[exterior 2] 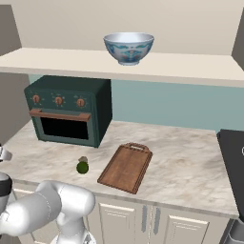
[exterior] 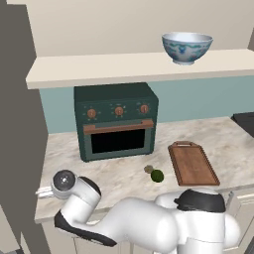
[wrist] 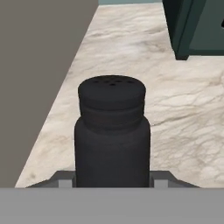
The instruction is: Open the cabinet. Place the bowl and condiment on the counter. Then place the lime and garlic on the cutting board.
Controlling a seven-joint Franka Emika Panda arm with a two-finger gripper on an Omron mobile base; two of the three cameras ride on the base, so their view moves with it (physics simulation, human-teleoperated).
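Observation:
The black condiment (wrist: pixel 112 135) stands upright between my fingertips (wrist: pixel 64 180), and my gripper (wrist: pixel 112 181) is shut on its lower body; its base is hidden. My hand (exterior: pixel 63 181) hangs low over the left end of the counter (exterior: pixel 223 141). The cabinet (exterior: pixel 124 67) is open, and the blue-patterned bowl (exterior: pixel 187 47) (exterior 2: pixel 128 47) sits on its shelf. On the counter the lime (exterior: pixel 157 175) (exterior 2: pixel 82 167) lies against the small garlic (exterior: pixel 148 169) (exterior 2: pixel 83 159), just left of the wooden cutting board (exterior: pixel 192 163) (exterior 2: pixel 126 167).
A dark green toaster oven (exterior: pixel 116 121) (exterior 2: pixel 66 112) stands at the back of the counter. A grey-brown side wall (exterior: pixel 20 124) (wrist: pixel 35 65) rises close on my left. A black stove edge (exterior 2: pixel 233 162) lies at the far right.

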